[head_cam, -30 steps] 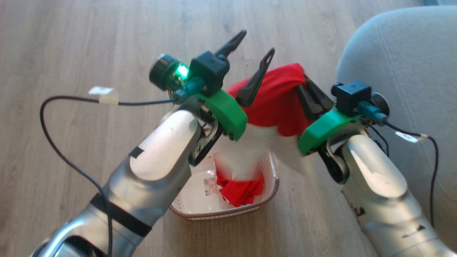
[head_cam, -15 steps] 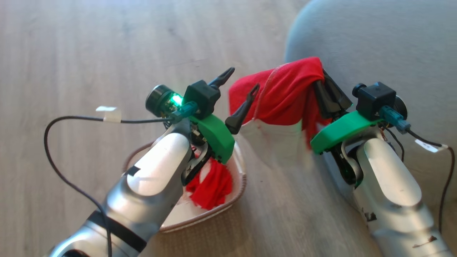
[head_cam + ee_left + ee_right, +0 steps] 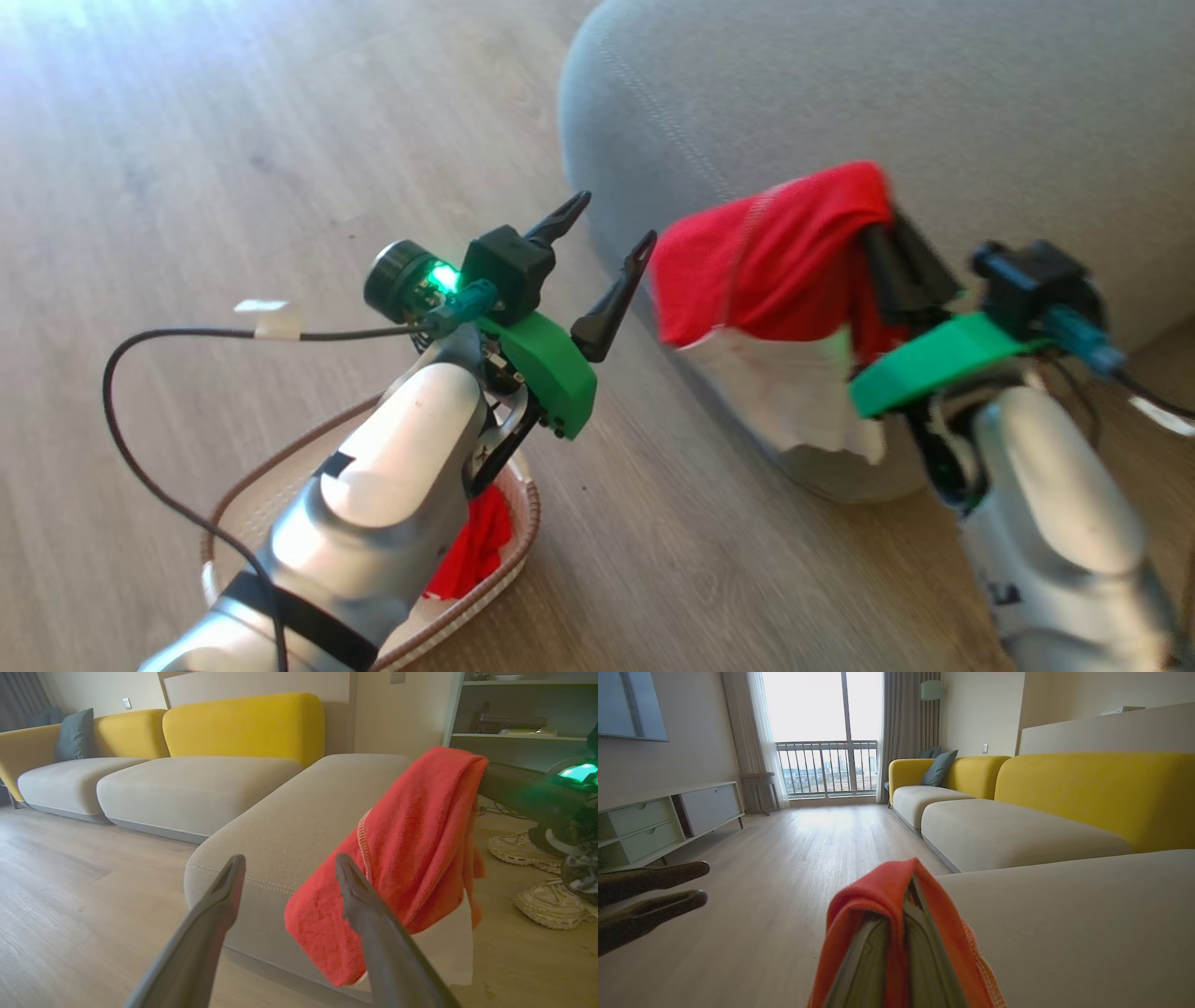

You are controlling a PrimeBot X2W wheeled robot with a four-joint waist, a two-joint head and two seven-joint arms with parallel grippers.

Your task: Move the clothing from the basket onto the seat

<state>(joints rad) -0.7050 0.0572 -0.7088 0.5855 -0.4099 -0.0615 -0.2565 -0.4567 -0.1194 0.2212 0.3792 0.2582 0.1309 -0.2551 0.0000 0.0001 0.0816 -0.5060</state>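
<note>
L gripper is wide open w/ nothing in it. Red clothing hangs off R gripper's dark fingers, in front of the grey seat. Shoes sit on floor.

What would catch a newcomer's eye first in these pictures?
The bright red and white garment draped over the right gripper, whose fingers are shut on it, hangs in front of the rounded end of the grey seat. Next comes the left gripper beside it, fingers spread with nothing between them, a green light glowing at its wrist. Below, more red clothing lies in the basket on the wooden floor.
</note>
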